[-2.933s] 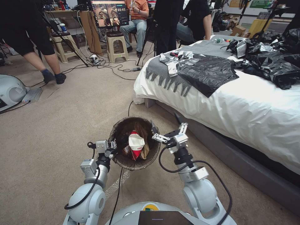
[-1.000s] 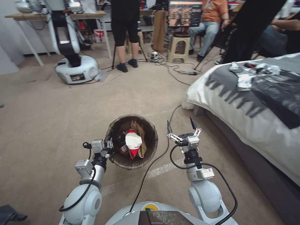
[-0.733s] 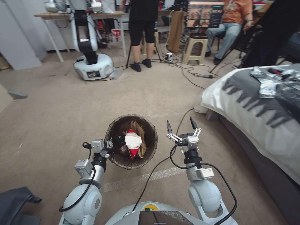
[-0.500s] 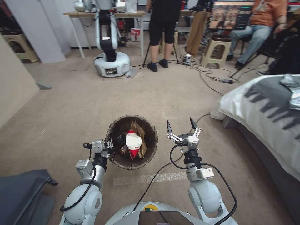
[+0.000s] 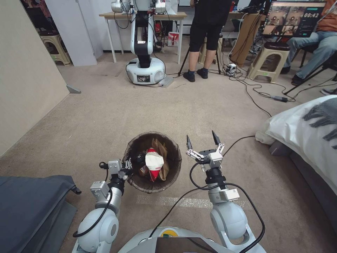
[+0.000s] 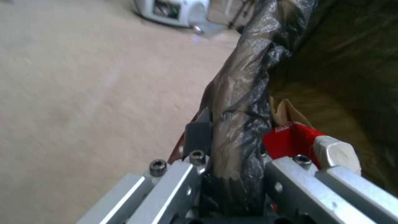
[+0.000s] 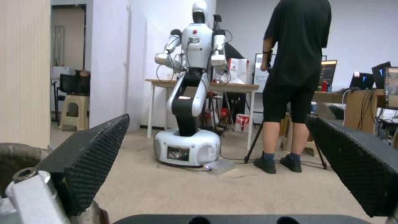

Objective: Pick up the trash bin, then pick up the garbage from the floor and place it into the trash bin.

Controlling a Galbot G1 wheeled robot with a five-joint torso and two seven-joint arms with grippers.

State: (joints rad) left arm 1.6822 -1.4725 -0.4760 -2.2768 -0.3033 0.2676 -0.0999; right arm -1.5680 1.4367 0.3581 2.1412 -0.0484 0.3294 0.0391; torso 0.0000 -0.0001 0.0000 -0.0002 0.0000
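Since the earlier pictures the head camera has swung leftward: the bed, formerly broad across the right, now shows as a corner at the right edge, while a beige wall panel and a grey cloth have entered on the left. Relative to the robot, bin and left arm are almost unchanged, but the right gripper has moved lower and sideways. The trash bin (image 5: 153,162) hangs in front of the torso, carried by its bag-lined rim, which the left gripper (image 5: 125,168) clamps between closed jaws; the left wrist view shows the crumpled liner pinched there. Inside lie a red paper cup (image 5: 153,162) and a brown paper scrap (image 5: 162,158). The right gripper (image 5: 201,143), just beside the bin's far rim, holds nothing, its jaws spread wide. A black cable (image 5: 175,207) crosses the carpet (image 5: 87,119) beneath the bin. Likely hazards: the one-sided hold pinches mainly slippery liner, so the bin may tilt, slip or spill during turning; the trailing cable could snag the base.
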